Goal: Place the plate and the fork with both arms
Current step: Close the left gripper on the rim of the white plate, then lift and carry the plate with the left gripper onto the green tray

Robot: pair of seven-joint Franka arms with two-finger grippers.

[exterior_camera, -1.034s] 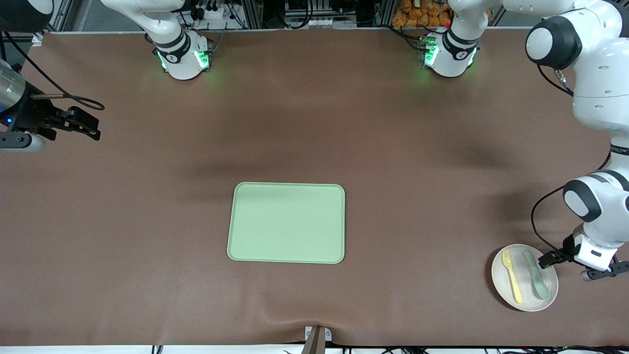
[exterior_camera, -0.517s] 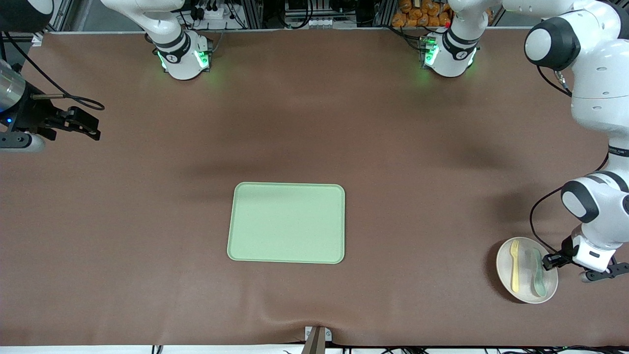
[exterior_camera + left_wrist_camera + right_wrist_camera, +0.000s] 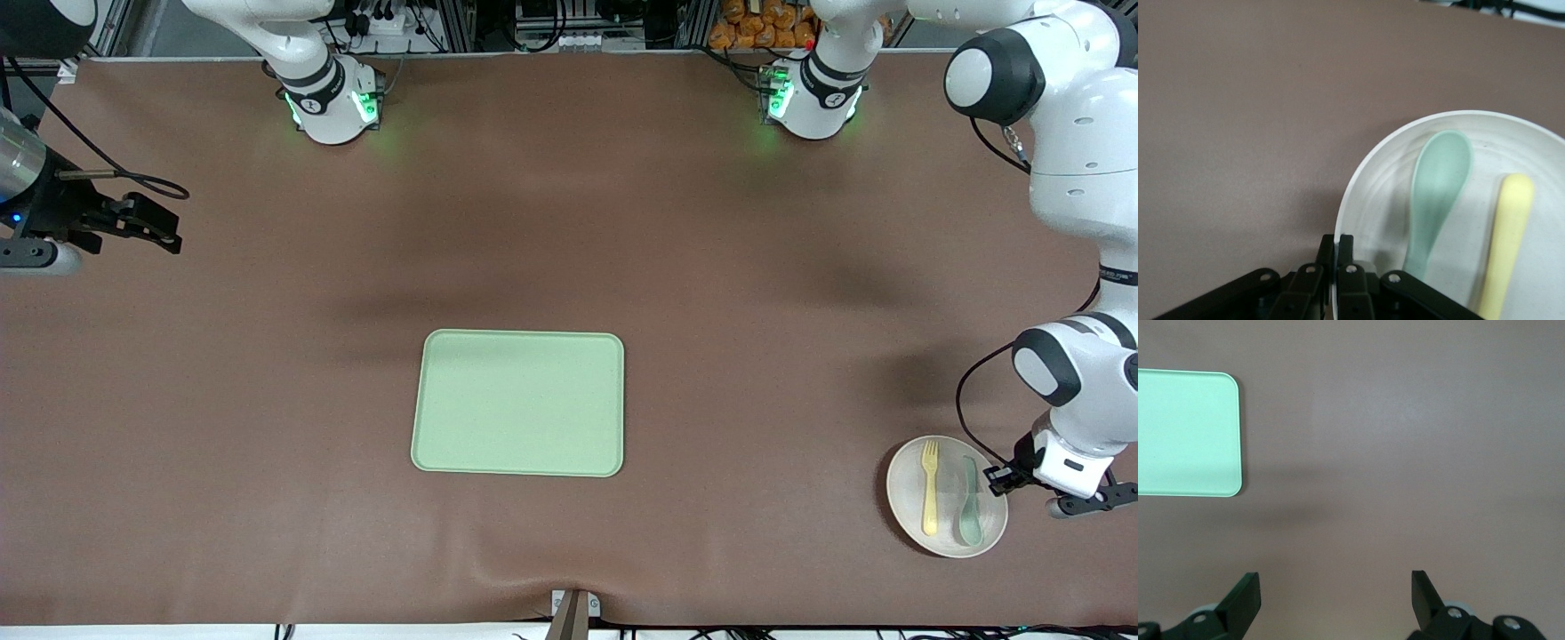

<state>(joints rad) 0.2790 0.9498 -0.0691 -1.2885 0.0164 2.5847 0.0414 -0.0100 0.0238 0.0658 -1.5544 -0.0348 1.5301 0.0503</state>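
The round off-white plate (image 3: 907, 498) (image 3: 1381, 193) is near the front camera at the left arm's end of the table. On it lie the pale yellow fork (image 3: 930, 489) (image 3: 1509, 240) and a grey-green spoon (image 3: 969, 503) (image 3: 1438, 187), side by side. My left gripper (image 3: 1003, 478) (image 3: 1337, 243) is shut on the plate's rim, one finger inside and one outside, on the side where the spoon lies. My right gripper (image 3: 164, 233) (image 3: 1336, 583) hangs open and empty over bare table at the right arm's end, where that arm waits.
A rectangular pale green tray (image 3: 518, 403) (image 3: 1185, 430) lies at the middle of the brown table with nothing on it. A small metal bracket (image 3: 574, 606) sits at the table's front edge.
The left gripper's fingers closed on the plate's rim. The plate shifted slightly, and the fork and spoon slid and turned on it. The right arm has not moved.
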